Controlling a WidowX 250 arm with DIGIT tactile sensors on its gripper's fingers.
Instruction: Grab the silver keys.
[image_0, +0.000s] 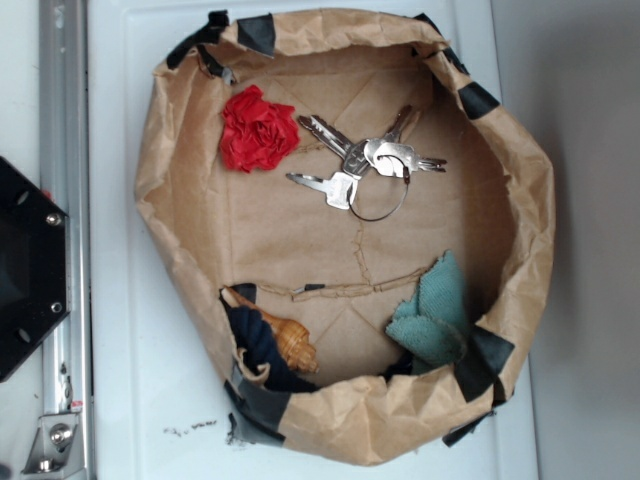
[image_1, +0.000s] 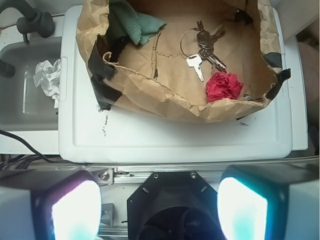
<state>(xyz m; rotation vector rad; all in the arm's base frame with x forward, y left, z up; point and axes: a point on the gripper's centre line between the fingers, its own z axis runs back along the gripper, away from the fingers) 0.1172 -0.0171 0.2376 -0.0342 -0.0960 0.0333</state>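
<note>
Shiny silver keys (image_0: 365, 165) fanned on wire ring in crumpled-paper bowl (image_0: 350, 435); fingers (image_1: 75, 210) spread.

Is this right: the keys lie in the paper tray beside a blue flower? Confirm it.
Not quite: the flower is red, not blue, as the exterior view shows. The keys do lie beside it in the paper tray. The only blue-green thing there is a cloth in the far corner.
</note>
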